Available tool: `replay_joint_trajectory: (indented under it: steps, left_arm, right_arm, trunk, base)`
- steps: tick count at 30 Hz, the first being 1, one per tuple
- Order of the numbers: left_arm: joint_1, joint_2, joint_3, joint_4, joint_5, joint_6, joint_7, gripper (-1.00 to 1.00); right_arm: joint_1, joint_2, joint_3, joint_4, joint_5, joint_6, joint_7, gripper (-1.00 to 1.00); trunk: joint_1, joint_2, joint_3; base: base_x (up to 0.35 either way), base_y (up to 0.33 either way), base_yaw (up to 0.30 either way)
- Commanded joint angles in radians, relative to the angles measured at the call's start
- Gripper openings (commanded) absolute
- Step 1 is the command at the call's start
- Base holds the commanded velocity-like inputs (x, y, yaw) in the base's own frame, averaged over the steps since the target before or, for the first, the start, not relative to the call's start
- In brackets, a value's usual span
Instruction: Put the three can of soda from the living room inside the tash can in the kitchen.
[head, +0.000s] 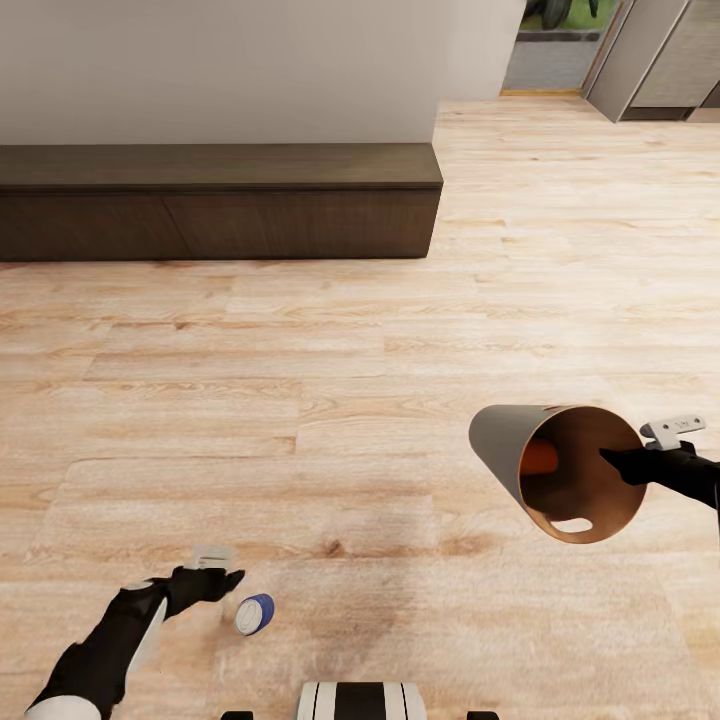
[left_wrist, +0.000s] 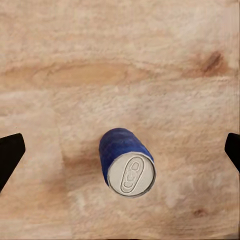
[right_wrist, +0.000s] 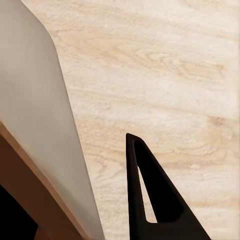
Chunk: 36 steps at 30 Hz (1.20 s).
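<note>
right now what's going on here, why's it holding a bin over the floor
The robot is collecting soda cans into the trash can. Its right gripper holds the bin by its rim, tilted above the wooden floor, with an orange can already inside. The left gripper is open and hangs over a dark blue can that stands on the floor. A long dark bench stands along the wall behind.

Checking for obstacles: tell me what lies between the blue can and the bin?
Only bare wood floor between the blue can and the bin, in the head view.
</note>
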Motion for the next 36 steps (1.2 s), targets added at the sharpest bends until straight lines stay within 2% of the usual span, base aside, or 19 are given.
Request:
replay_joint_trajectory:
  steps: [1,2,5,11,21,28,31,36]
  left_arm:
    - [-0.021,0.003,0.0,-0.002,-0.001,0.025,0.0,1.0]
    - [-0.053,0.007,-0.001,-0.008,-0.001,0.065,0.0,1.0]
    - [-0.115,0.009,-0.006,-0.013,-0.003,0.113,0.0,1.0]
    - [-0.168,0.005,-0.007,-0.009,-0.005,0.14,0.011,1.0]
    - [-0.179,0.0,-0.006,-0.007,-0.003,0.153,0.063,1.0]
    - [-0.181,-0.007,-0.006,-0.008,-0.002,0.226,0.071,1.0]
    - [-0.182,-0.025,-0.006,-0.008,-0.003,0.252,0.072,1.0]
    - [-0.182,-0.036,-0.006,-0.007,-0.005,0.26,0.073,1.0]
  right_arm:
    - [0.0,0.0,0.0,-0.001,-0.01,0.004,0.008,-1.0]
    - [0.0,0.0,0.0,-0.001,-0.009,0.004,0.008,-1.0]
    - [0.0,0.002,0.001,-0.004,-0.009,0.004,0.008,-1.0]
    - [0.0,0.005,0.026,-0.003,-0.007,0.005,0.005,-1.0]
    - [-0.002,0.0,0.035,0.001,-0.005,0.006,0.004,-1.0]
    - [-0.002,0.0,0.036,-0.003,-0.005,0.007,0.004,-1.0]
    - [-0.002,-0.002,0.036,-0.006,-0.003,0.008,0.004,-1.0]
    - [-0.003,-0.002,0.035,-0.005,0.031,0.008,0.004,-1.0]
  trunk:
    - [0.0,0.0,0.0]
    - [0.0,0.0,0.0]
    - [0.0,0.0,0.0]
    - [0.0,0.0,0.0]
    - [0.0,0.0,0.0]
    - [0.027,-0.049,-0.022]
    - [0.038,-0.07,-0.031]
    - [0.057,-0.105,-0.047]
  base:
    - [0.0,0.0,0.0]
    - [0.0,0.0,0.0]
    - [0.0,0.0,0.0]
    - [0.0,0.0,0.0]
    - [0.0,0.0,0.0]
    - [0.0,0.0,0.0]
    - [0.0,0.0,0.0]
    - [0.0,0.0,0.0]
